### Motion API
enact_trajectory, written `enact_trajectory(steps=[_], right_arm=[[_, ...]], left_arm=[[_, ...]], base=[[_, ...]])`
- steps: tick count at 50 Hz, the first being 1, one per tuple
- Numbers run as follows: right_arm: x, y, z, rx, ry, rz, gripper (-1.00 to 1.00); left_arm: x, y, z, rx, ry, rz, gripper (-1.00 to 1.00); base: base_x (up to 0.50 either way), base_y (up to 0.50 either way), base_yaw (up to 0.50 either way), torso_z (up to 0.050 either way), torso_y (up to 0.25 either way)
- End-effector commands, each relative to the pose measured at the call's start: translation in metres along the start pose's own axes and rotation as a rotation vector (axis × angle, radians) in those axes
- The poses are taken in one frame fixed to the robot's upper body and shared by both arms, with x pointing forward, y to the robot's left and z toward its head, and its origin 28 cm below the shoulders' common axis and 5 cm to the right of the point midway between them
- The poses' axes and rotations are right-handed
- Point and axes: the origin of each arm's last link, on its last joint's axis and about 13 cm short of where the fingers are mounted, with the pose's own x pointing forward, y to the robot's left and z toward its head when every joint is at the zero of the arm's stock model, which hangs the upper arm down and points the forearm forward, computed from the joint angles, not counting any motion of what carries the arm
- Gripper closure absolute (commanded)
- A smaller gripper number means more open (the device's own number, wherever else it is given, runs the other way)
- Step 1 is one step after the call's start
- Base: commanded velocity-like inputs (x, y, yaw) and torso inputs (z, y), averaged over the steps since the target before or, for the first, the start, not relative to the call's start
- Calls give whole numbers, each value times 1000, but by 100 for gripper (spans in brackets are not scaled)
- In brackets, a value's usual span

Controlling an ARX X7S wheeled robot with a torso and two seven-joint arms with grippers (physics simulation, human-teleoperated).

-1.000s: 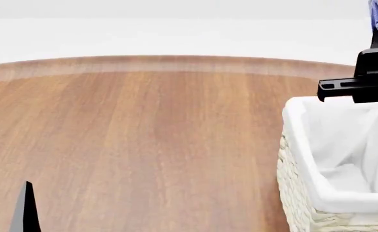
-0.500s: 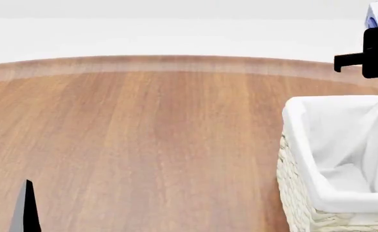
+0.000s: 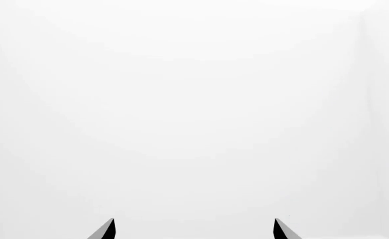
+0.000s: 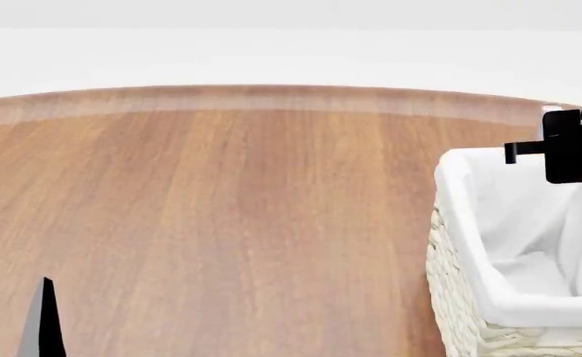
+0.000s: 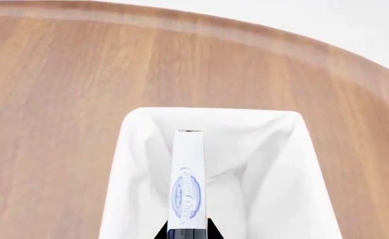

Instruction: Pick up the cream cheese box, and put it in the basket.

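In the right wrist view my right gripper (image 5: pixel 188 232) is shut on the cream cheese box (image 5: pixel 189 174), a thin white box seen edge-on with a blue oval mark. It hangs over the open basket (image 5: pixel 139 144), whose white cloth liner fills the view beneath it. In the head view the basket (image 4: pixel 462 223) stands at the right on the wooden table, and the right gripper (image 4: pixel 567 145) hovers over its far rim; the box is mostly hidden there. My left gripper (image 3: pixel 193 231) is open and empty; only one fingertip (image 4: pixel 41 320) shows low at the left in the head view.
The round wooden table (image 4: pixel 222 208) stretches left of the basket to its curved far edge (image 4: pixel 261 97). A white floor or wall lies beyond. The left wrist view faces a blank white surface.
The right gripper with the box rose half a second ago and has now come down lower, over the basket's far rim. The left arm has not moved.
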Motion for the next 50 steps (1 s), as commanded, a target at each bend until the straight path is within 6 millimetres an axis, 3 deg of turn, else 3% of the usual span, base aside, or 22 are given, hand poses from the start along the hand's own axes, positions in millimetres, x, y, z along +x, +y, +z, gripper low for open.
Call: enact_trajectory(steps=[1, 22, 38, 50], right_arm=[[-8, -3, -8, 16, 133, 8, 100], [-3, -6, -23, 8, 212, 1, 100], [-1, -5, -22, 7, 203, 14, 100], [10, 0, -27, 25, 196, 49, 100]], left_arm=[[0, 0, 1, -1, 0, -2, -100], [-1, -2, 0, -1, 3, -8, -100], [-1, -1, 1, -1, 4, -10, -100], [-1, -2, -1, -1, 5, -13, -100]], base=[[0, 0, 0, 0, 0], [0, 0, 0, 0, 0], [0, 0, 0, 0, 1], [0, 0, 0, 0, 0]])
